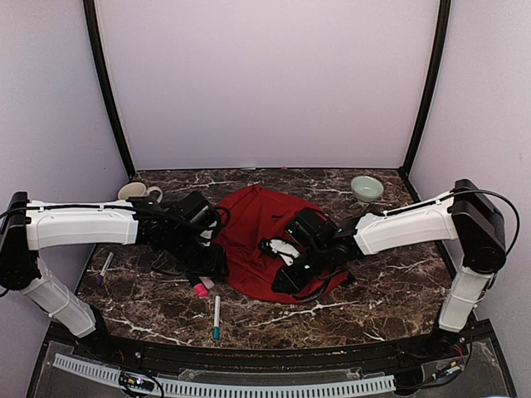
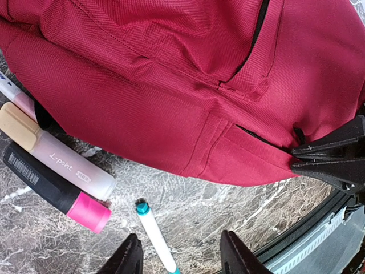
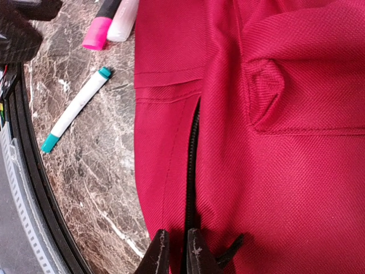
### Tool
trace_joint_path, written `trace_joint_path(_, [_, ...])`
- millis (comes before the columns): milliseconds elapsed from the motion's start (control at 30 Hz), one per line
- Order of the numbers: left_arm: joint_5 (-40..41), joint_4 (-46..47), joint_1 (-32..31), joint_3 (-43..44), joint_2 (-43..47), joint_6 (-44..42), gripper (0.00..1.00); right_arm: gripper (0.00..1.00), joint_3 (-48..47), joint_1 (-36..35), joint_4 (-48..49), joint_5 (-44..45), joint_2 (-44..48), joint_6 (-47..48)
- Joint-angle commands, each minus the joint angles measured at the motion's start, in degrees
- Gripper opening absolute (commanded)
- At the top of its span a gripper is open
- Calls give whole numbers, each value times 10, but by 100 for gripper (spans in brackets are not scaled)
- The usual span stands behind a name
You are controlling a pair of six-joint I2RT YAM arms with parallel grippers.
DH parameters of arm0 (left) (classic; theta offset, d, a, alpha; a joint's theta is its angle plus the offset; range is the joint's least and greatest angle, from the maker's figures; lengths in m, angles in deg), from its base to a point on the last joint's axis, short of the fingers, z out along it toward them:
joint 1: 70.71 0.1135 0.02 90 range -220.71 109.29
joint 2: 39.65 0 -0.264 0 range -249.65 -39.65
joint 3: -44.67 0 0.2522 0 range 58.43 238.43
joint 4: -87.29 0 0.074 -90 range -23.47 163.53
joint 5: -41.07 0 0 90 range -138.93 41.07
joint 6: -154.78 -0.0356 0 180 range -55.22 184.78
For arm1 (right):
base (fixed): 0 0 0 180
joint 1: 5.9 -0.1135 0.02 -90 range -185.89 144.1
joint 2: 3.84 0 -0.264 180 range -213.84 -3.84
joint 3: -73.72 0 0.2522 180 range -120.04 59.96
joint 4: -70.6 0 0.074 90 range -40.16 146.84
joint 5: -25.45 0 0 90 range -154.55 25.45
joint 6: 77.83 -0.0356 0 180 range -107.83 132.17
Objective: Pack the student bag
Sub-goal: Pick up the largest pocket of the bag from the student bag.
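Observation:
The red student bag (image 1: 257, 236) lies flat in the middle of the table, its black zipper (image 3: 191, 171) closed. My right gripper (image 3: 178, 257) sits at the bag's near edge (image 1: 284, 280), its jaws pinched almost shut on the zipper line, with a black pull tab (image 3: 231, 248) beside them. My left gripper (image 2: 181, 260) is open and empty just left of the bag (image 1: 212, 269), hovering over a white marker with teal ends (image 2: 154, 237). A pink-capped black highlighter (image 2: 57, 191) and a frosted pen with a beige cap (image 2: 57, 160) lie against the bag's left edge.
The teal marker (image 1: 216, 317) lies near the front edge. A purple pen (image 1: 105, 267) lies at the far left. A beige mug (image 1: 137, 192) stands at the back left, a pale green bowl (image 1: 367, 188) at the back right. A black rail (image 3: 34, 188) borders the table front.

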Motion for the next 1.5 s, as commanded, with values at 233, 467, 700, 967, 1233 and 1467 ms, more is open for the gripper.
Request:
trace_joint_path(233, [3, -22, -3, -1, 17, -26, 48, 13, -26, -4, 24, 20, -2, -39])
trace_joint_path(467, [5, -22, -3, 1, 18, -28, 47, 9, 22, 5, 55, 30, 32, -87])
trace_joint_path(700, [1, -15, -3, 1, 18, -24, 47, 9, 49, 7, 67, 47, 45, -111])
trace_joint_path(967, [-1, -9, -5, 0, 16, -16, 46, 13, 40, 27, 62, 59, 63, -129])
trace_joint_path(1233, [0, -6, -6, 1, 16, -12, 46, 27, 23, 40, 31, 40, 47, -136])
trace_joint_path(1467, [-3, -5, -8, 3, 9, -11, 46, 28, 7, 39, 6, 21, 27, -130])
